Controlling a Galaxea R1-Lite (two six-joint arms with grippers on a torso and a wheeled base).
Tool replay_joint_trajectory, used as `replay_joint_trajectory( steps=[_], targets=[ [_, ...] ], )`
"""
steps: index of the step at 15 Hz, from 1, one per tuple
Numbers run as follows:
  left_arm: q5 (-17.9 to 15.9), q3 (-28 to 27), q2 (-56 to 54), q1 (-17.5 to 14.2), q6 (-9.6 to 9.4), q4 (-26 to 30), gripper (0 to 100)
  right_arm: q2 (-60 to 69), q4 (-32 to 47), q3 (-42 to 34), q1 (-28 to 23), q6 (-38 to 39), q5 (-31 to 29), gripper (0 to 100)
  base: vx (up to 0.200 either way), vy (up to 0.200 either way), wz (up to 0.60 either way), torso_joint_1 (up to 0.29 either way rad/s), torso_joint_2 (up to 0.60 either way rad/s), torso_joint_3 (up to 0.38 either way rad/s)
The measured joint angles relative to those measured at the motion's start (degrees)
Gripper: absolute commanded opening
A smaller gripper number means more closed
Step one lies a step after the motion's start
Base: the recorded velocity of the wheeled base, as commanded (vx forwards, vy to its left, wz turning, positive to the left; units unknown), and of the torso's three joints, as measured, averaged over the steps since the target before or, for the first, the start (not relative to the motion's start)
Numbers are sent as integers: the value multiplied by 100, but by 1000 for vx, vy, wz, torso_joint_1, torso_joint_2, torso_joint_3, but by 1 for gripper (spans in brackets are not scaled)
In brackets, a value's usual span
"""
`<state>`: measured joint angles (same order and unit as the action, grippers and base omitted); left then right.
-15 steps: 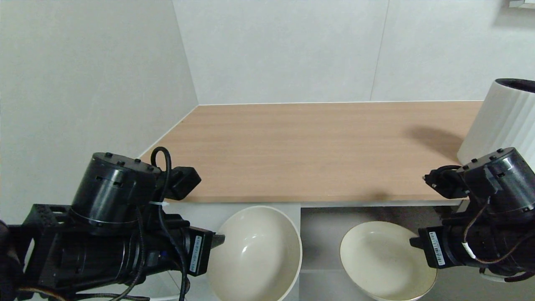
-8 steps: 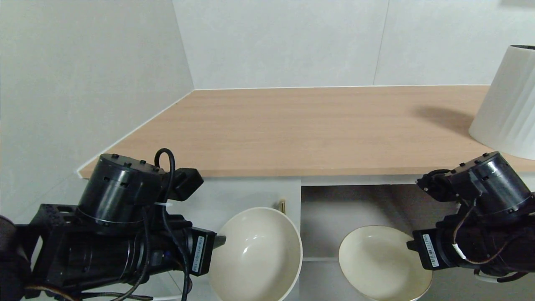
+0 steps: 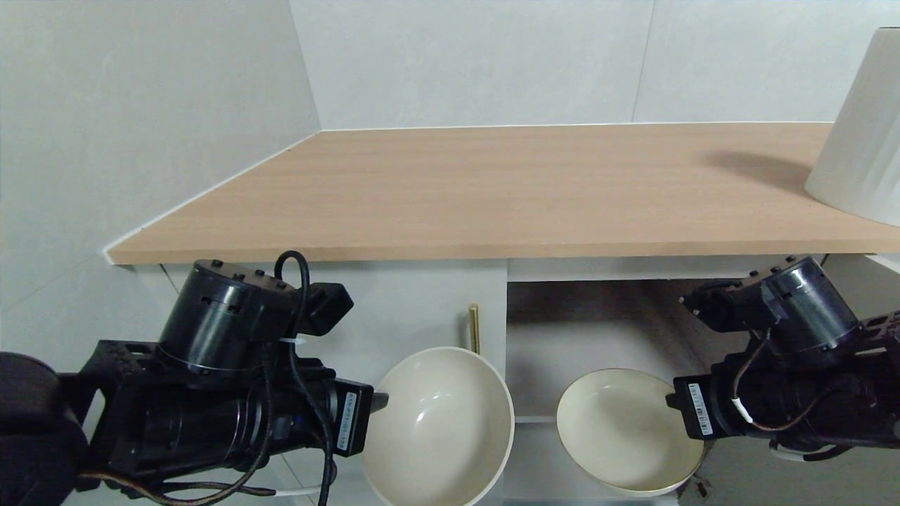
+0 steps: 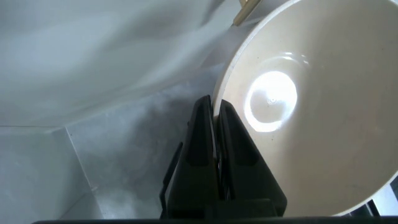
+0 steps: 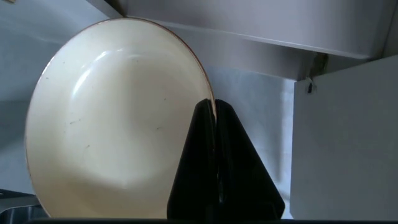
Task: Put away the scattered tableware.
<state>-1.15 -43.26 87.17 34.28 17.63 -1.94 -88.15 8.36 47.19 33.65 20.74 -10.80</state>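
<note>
The left end effector (image 3: 380, 402), its two black fingers pinched nearly together over a rim, holds a deep cream ceramic bowl (image 3: 439, 429) in the air below the front edge of a light wooden counter (image 3: 492, 190). The bowl is tipped so that its glossy inside faces up and outward, in front of a closed white cabinet door (image 3: 415, 302) with a slim brass handle (image 3: 474, 327) just above the bowl's rim. In the left wrist view, the left end effector (image 4: 216, 111) grips the bowl (image 4: 311, 124) with one finger inside the wall and one outside.

To its right, and apart from it, the right end effector (image 3: 671, 402) is clamped in the same way on the edge of a shallow cream ceramic dish (image 3: 622, 429), which hangs tilted before an open cabinet compartment (image 3: 598, 330) under the counter. The right wrist view shows the right end effector (image 5: 214, 107) closed on the thin rim of the dish (image 5: 118, 124).

A tall white ribbed vessel (image 3: 861, 133) stands on the counter's far right.
</note>
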Motion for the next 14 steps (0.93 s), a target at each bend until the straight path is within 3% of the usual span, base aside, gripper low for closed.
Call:
replay_joint_trajectory(
  steps=[9,14],
  targets=[
    [0,11,26,0,0,-2,0,-501,-141,-11,0,17,29,0,0,0,0,0,0,0],
    [9,11,9,63,2,0,0,-1607,-1503,-223,-13,52,18,0,0,0,0,0,0,0]
  ],
)
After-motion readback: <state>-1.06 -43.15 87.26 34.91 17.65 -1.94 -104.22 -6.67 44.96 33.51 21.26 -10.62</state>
